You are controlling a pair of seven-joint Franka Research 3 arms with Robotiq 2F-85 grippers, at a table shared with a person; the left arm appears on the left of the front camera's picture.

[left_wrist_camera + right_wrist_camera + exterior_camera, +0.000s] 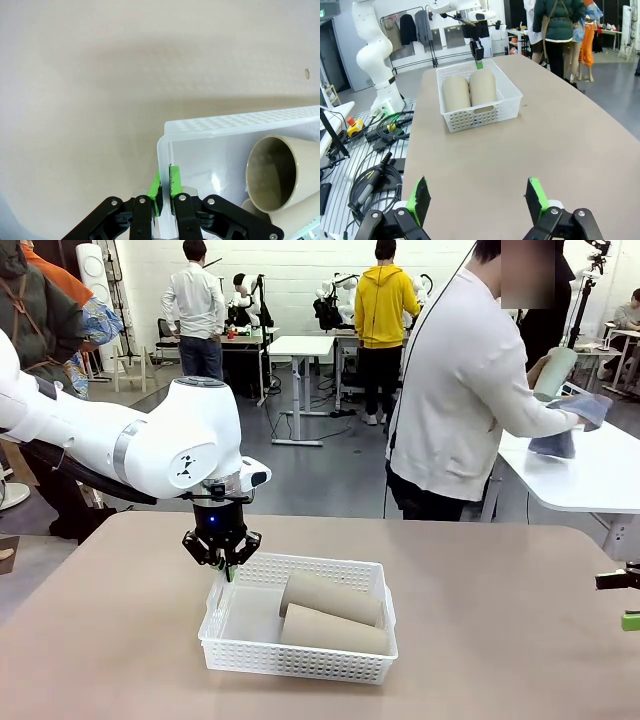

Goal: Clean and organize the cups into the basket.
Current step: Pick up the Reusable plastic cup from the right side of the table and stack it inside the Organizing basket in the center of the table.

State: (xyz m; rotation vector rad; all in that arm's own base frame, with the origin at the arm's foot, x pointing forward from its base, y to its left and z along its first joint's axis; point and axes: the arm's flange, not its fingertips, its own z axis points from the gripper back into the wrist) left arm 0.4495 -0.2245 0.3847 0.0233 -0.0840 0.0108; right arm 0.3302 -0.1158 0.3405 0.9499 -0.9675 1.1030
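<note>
Two brown cups [330, 598] lie in the basket [300, 652] on the bench [500, 640]; left gripper [165, 182] jaws are pinched on the basket's end wall, probably to shift it; right gripper [480, 197] jaws are wide, empty; next needs the green cup [555, 373], held by the person [460, 390].

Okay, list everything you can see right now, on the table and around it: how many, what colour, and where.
white plastic lattice basket: one, white, middle of the tan table.
kraft brown paper cups: two, brown, lying on their sides, side by side in the basket.
pale mint green paper cup: one, mint green, held by the person over the white side table.
blue-grey cloth: one, blue-grey, in the person's other hand, beside that cup.
tan table: one, tan, foreground.
white side table: one, white, far right.
people: several, one in a white top, far side, turned toward the side table.
left gripper: black, green pads, shut on the basket's far-left wall.
right gripper: black, green pads, open, holding nothing, over the table's right side.
</note>
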